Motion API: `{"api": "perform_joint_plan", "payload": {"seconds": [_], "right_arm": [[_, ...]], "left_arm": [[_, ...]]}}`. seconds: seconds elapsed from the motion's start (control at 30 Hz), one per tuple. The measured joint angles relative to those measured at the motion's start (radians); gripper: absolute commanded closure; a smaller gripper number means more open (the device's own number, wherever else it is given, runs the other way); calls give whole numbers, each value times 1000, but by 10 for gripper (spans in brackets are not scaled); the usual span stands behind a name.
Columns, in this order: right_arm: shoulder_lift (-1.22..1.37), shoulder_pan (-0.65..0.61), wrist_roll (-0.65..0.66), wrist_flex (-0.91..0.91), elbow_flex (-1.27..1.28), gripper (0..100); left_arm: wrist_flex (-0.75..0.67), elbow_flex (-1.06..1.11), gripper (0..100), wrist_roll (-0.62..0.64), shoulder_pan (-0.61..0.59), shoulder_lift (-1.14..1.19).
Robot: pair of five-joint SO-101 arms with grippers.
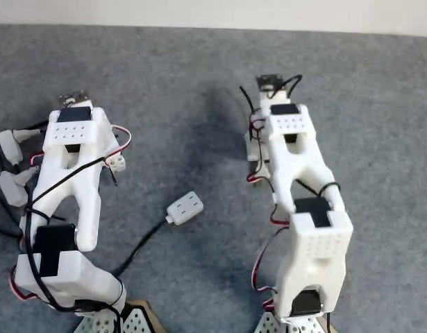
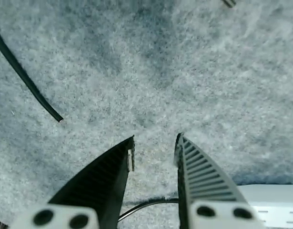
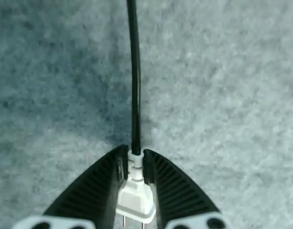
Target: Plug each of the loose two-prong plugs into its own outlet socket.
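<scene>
Right wrist view: pinching a white plug between the right jaws, black cord straight out past the tips. Wide gap between the left jaws, above grey surface. Outlet socket well apart from both.

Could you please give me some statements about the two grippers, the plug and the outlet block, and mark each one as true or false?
1. The right gripper is shut on a white plug. True.
2. The left gripper is shut on a cable. False: it is open and grips nothing.
3. In the high view, the outlet block lies on the surface between the two arms. True.
4. The cord of the held plug is red. False: it is black.
5. The surface is bare wood. False: it is grey carpet.
</scene>
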Motion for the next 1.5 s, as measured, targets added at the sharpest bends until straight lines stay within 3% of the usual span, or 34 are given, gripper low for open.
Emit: {"api": "perform_joint_plan", "payload": {"seconds": [0.13,0.4,0.53,0.73,1.1,1.2,1.3,1.37,1.5], "right_arm": [[46,-3,40,12,-12,853],[52,-6,44,15,-25,850],[52,-6,114,55,-26,851],[52,-11,138,69,-26,998],[54,-8,150,69,-51,995],[55,-23,241,117,-117,995],[55,-64,353,285,-238,995],[55,-92,310,430,-344,995],[3,-100,61,512,-578,995]], "left_arm": [[-2,0,853,0,0,0],[-2,3,853,2,0,0],[-2,5,853,2,0,0],[-2,5,853,2,0,0],[-3,5,850,2,0,0],[-34,5,850,2,0,0],[-35,-5,840,-54,0,0],[9,-66,796,-58,0,2],[120,-232,754,-46,0,-23]]}}
